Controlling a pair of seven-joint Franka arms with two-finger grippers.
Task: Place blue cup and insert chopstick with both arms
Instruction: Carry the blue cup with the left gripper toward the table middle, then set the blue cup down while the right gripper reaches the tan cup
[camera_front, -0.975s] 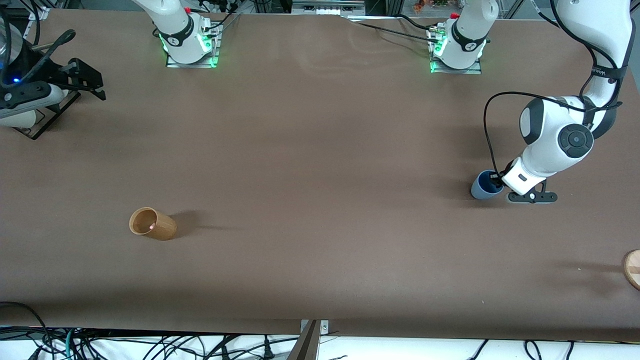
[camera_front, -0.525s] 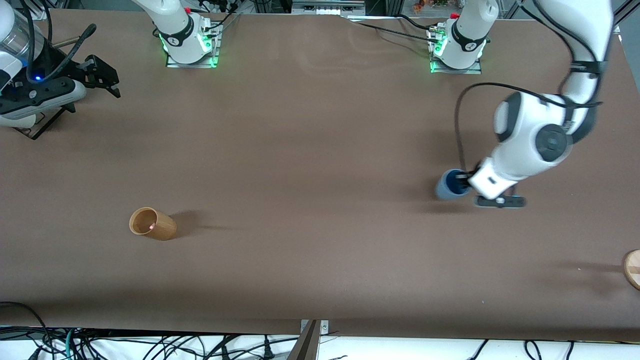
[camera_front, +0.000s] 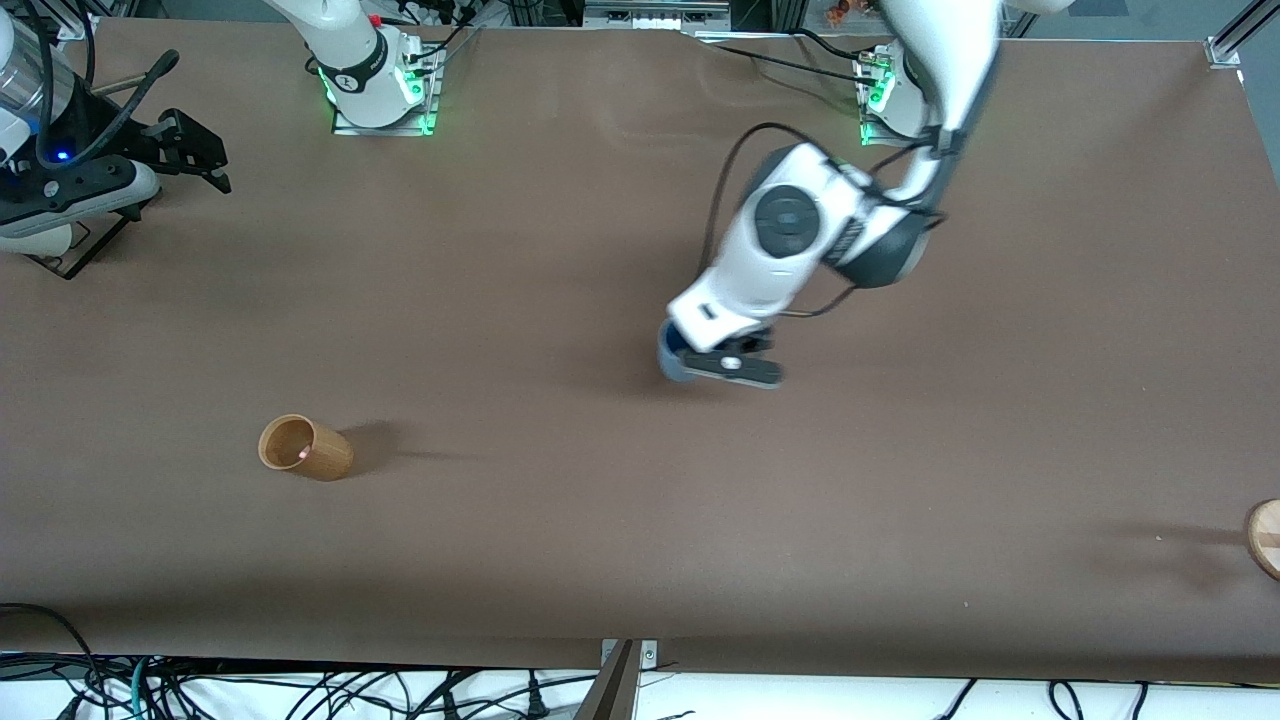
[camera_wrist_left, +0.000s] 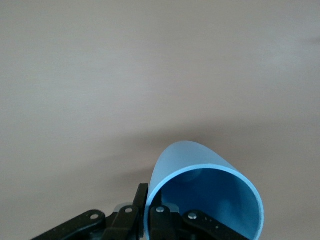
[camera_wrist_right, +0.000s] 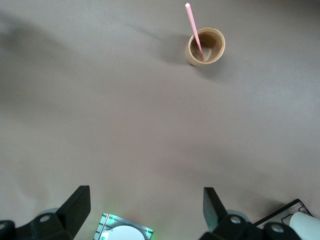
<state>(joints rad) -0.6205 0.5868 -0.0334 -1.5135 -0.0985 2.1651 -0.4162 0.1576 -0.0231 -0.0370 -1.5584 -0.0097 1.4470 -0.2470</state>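
My left gripper (camera_front: 702, 356) is over the middle of the table, shut on the rim of the light-blue cup (camera_front: 668, 364). In the left wrist view one finger (camera_wrist_left: 141, 200) is outside the cup's (camera_wrist_left: 200, 165) wall and the other inside it, and the cup hangs tilted. The ribbed tan cup (camera_front: 305, 447) stands toward the right arm's end, nearer the front camera. The pink-tipped chopstick (camera_wrist_right: 194, 30) leans inside the tan cup (camera_wrist_right: 214, 50). My right gripper (camera_front: 203, 158) is open and empty, high over the table's corner near its base; it also shows in the right wrist view (camera_wrist_right: 145, 206).
A round wooden piece (camera_front: 1265, 538) lies at the table's edge at the left arm's end. A black stand with a white part (camera_front: 62, 245) sits under the right gripper. The right arm's base (camera_front: 378, 85) and the left arm's base (camera_front: 905, 95) glow green.
My left arm has carried the blue cup from the left arm's end of the table to over the middle. The right gripper has shifted slightly. The tan cup and chopstick have not moved.
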